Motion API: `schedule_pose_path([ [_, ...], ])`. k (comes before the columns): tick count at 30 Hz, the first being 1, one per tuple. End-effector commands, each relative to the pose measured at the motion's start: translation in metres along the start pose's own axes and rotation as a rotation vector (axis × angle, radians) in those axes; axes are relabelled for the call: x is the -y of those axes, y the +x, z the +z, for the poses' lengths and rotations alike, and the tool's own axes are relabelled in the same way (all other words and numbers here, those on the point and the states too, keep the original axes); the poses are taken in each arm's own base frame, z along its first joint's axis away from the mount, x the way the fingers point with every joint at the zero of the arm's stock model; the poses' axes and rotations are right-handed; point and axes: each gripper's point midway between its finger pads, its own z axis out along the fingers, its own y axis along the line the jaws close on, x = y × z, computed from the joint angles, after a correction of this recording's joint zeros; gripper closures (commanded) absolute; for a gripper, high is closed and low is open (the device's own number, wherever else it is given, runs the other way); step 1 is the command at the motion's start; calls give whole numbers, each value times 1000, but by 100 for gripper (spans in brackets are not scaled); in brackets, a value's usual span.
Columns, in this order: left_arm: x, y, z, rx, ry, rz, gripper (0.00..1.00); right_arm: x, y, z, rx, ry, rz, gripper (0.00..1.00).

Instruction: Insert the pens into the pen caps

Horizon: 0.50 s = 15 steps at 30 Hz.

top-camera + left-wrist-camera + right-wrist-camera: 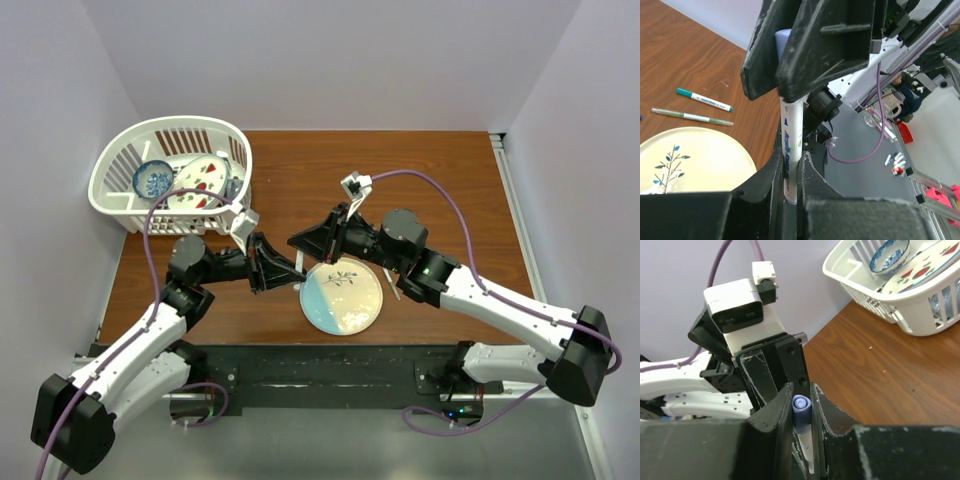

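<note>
White pen (791,145) within left claw (791,167)

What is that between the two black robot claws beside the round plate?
A white stick pen with a purple cap at its end: the left gripper clamps its barrel, the right gripper the cap. The left wrist view shows it.

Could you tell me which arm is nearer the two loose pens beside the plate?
Right. The right arm passes right by the loose pens; the left arm is across the plate from them.
</note>
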Motion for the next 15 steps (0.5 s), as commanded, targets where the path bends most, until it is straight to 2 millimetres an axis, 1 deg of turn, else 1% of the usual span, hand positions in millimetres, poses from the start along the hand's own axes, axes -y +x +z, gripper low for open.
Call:
schedule_pose_path([
  [1,10,-8,0,16,46,42,100,-22,-10,-1,22,-91,-39,96],
  [2,9,-9,1,20,45,43,100,-22,-6,-1,12,-99,-35,100],
  [4,7,-13,3,32,33,40,100,-20,11,-1,-30,-113,-28,100],
  [5,7,-21,4,55,34,57,100,-22,21,-1,-54,-125,-29,100],
  [6,6,-24,5,69,34,54,100,-16,36,-3,-91,-120,-27,100],
  [7,8,-29,6,86,38,32,100,-14,46,-4,-116,-122,-28,100],
  [8,12,-37,7,118,58,59,100,-7,64,-7,-159,-114,-35,100],
  [9,12,-39,9,123,70,50,100,-2,75,-10,-191,-104,-33,100],
  [10,15,-43,10,133,86,25,100,1,84,-13,-219,-106,-32,100],
  [11,18,-49,10,153,103,46,100,10,96,-18,-246,-89,-28,100],
  [12,16,-50,12,156,105,41,100,12,102,-22,-268,-84,-25,100],
  [15,9,-54,14,183,87,45,100,18,114,-34,-301,-71,-24,100],
])
